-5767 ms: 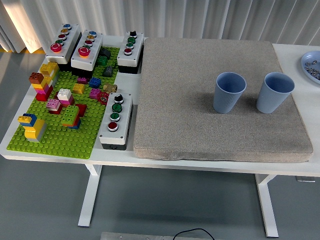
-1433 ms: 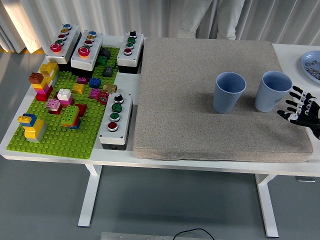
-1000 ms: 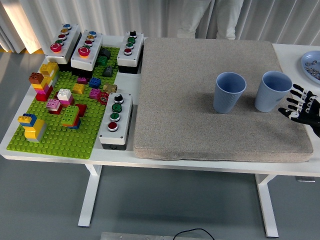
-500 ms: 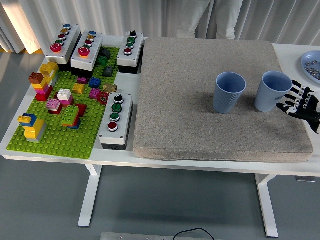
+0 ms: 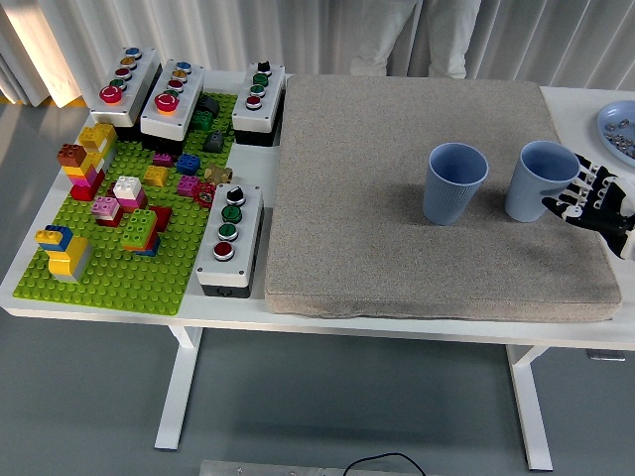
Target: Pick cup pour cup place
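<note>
Two blue cups stand upright on the grey mat [image 5: 397,178]: left cup [image 5: 454,183] mid-mat, right cup [image 5: 541,181] near the mat's right edge. Right hand [image 5: 591,201] reaches in from right, fingers spread, fingertips touching the right cup's side, not closed round it.

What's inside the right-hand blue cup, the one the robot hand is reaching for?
Only the upper inner wall of the right blue cup shows, bare and blue. Its bottom is hidden by the near rim, so any contents cannot be seen. The right robot hand is at its side.
</note>
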